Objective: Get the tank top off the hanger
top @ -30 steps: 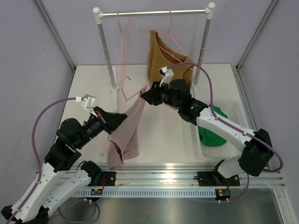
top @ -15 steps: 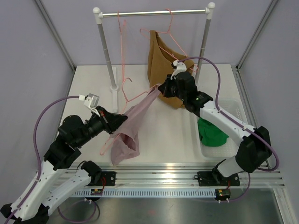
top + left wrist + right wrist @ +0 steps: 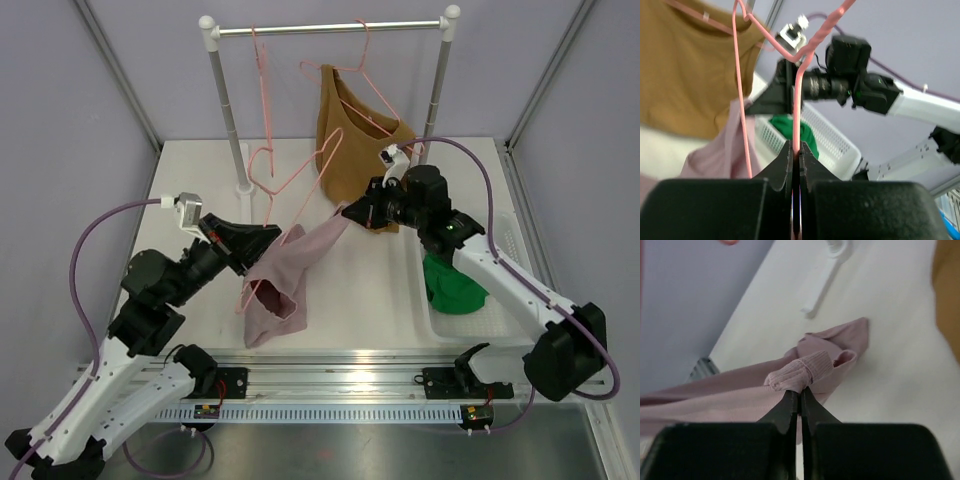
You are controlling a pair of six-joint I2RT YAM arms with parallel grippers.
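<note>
The pink tank top (image 3: 290, 272) is stretched between my grippers above the table, and its lower part sags towards the table. My right gripper (image 3: 348, 212) is shut on its ribbed strap (image 3: 802, 371), jaws pinched together (image 3: 800, 392). My left gripper (image 3: 268, 236) is shut on the wire of the pink hanger (image 3: 300, 175), jaws tight on it (image 3: 798, 150). The hanger (image 3: 799, 85) rises bare above the cloth. Its lower end (image 3: 245, 297) lies against the tank top's left edge. I cannot tell whether it is still inside the cloth.
A brown top (image 3: 355, 125) hangs on another pink hanger from the rack rail (image 3: 330, 28), just behind my right gripper. A spare pink hanger (image 3: 262, 60) hangs on the left. A white bin (image 3: 500, 235) on the right holds a green garment (image 3: 455, 282).
My right gripper has pulled the strap to the right. The tank top has slid down off the hanger's upper end. My left gripper has tilted the hanger up, and its upper part now stands bare.
</note>
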